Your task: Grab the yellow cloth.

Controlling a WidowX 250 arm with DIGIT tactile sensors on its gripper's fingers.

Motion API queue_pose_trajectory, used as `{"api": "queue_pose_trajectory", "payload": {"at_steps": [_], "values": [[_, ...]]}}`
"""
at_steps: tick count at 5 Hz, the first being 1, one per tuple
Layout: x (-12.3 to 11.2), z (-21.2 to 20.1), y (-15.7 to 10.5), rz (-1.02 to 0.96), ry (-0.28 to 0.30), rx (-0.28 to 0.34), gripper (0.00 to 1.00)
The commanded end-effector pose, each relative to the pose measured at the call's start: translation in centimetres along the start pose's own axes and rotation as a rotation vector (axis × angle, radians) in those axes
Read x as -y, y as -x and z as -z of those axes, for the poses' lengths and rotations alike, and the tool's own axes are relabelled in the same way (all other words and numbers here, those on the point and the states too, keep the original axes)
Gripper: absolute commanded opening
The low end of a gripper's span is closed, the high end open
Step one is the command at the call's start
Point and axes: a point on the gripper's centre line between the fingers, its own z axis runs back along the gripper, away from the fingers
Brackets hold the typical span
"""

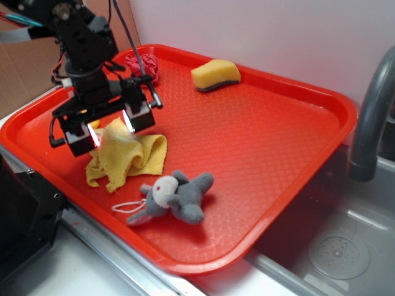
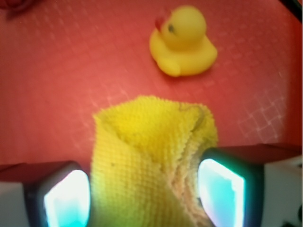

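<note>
- Two views show the same moment: an outside view from above and a close view from the wrist.
- On the left of the outside view, the black arm's claw (image 1: 112,126) stands over the yellow cloth (image 1: 133,157), which lies on the red tray (image 1: 265,142) at the left middle of the frame.
- A raised fold of the cloth sits up between the two fingers; the rest spreads flat on the tray toward the lower right.
- In the wrist view the cloth (image 2: 151,161) fills the lower middle, with one finger pad (image 2: 66,201) at the lower left and the other at the lower right.
- The right pad touches the cloth's edge; the left pad is just beside it. The claw is fully open around the fold, not gripping it.
- A small yellow duck (image 2: 184,42) sits on the tray at the top of the wrist view, apart from the cloth.
- A grey plush toy (image 1: 176,197) lies on its side just below the cloth, lower middle of the outside view, a white loop of string trailing to its left.
- A yellow sponge (image 1: 215,74) with a dark base rests near the tray's far edge, upper middle.
- A red crumpled thing (image 1: 142,65) lies at the upper left, behind the arm.
- A grey faucet (image 1: 370,117) rises at the right edge, above a metal sink (image 1: 339,246) at the lower right.
</note>
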Motion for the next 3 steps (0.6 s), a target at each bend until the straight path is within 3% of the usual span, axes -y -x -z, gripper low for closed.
{"api": "queue_pose_trajectory", "payload": {"at_steps": [1,3], "values": [[-0.58,0.47,-0.07,-0.009,0.026,-0.005,0.00],[-0.12,-0.11,-0.65,0.016,0.038,-0.022,0.00]]}}
